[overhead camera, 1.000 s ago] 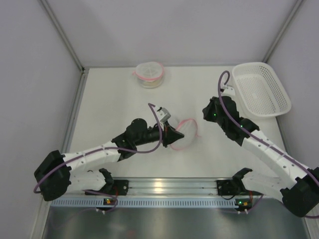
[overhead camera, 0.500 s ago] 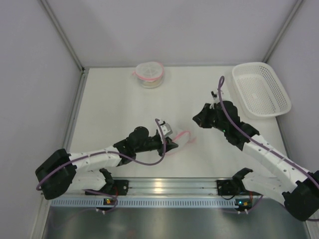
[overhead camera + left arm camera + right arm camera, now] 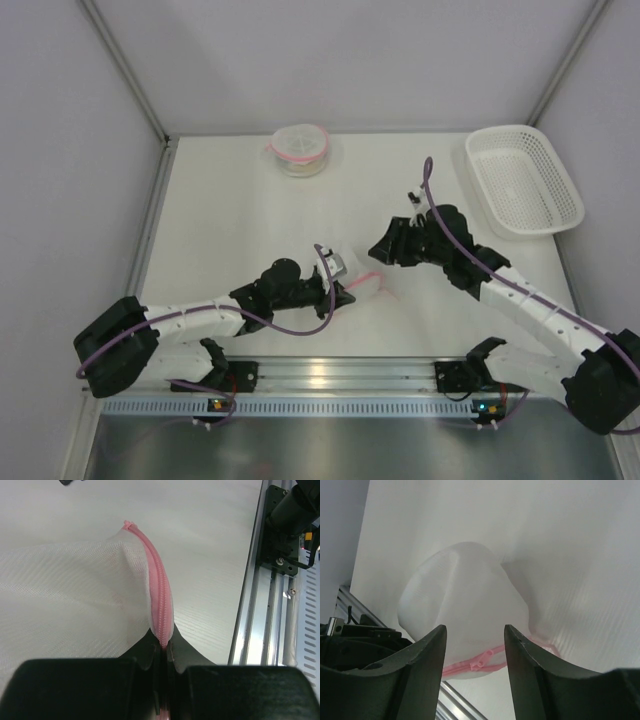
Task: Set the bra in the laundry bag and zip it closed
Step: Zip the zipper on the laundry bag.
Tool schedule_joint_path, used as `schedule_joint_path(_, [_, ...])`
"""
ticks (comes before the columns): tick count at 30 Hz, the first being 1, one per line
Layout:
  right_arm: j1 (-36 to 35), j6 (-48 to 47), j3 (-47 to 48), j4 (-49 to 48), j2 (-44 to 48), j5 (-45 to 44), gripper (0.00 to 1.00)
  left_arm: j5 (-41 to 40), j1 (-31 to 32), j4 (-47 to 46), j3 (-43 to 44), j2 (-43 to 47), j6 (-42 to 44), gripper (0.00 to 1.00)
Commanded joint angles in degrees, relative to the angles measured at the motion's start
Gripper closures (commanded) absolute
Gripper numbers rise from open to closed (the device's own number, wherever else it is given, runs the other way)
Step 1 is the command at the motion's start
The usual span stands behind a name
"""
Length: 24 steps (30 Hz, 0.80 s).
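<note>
— Nearest item?
— Metal rail point(image 3: 330, 375) along the near edge of the table point(image 3: 230, 200). Both arm bases sit on it.

— Next?
— Left jaws, low over the table, front and centre. They are closed tight on the pink zipper point(image 3: 159, 600) of the laundry bag point(image 3: 366, 284). The tape rises straight out of the pinch.

— The bag itself?
— White mesh, bunched into a rounded heap. It rests on the table just right of the left jaws. The zipper teeth meet along the stretch seen from the left wrist. As for the bra, I cannot tell whether it is inside, because the mesh hides it.

— Right jaws?
— Parted, gripping nothing, poised over the bag's far side. From that wrist, the heap and a strand of pink zipper show in the gap. Whether the tips touch the mesh, I cannot tell.

— Farther back?
— One white plastic basket point(image 3: 523, 180) in the far right corner. One round white bundle with pink edging point(image 3: 300, 150) at the far edge. Both are well apart from the bag.
</note>
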<state>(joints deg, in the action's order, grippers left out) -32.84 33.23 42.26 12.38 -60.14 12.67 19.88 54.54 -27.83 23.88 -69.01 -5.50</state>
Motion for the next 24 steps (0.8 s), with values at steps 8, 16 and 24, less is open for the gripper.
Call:
schedule_joint_path(8, [0.0, 10.1, -9.4, -5.0, 1.3, 3.5, 0.48, -0.7, 0.1, -1.4, -1.0, -1.7, -2.9, 1.0])
schedule_joint_path(16, [0.0, 16.2, -11.2, -7.5, 3.3, 5.1, 0.53, -2.5, 0.1, -1.4, -1.9, -1.0, -3.8, 1.0])
schedule_joint_path(24, [-0.1, 19.9, -12.6, -6.8, 9.0, 5.4, 0.64, -4.8, 0.2, -1.4, -2.6, -1.7, -4.9, 1.0])
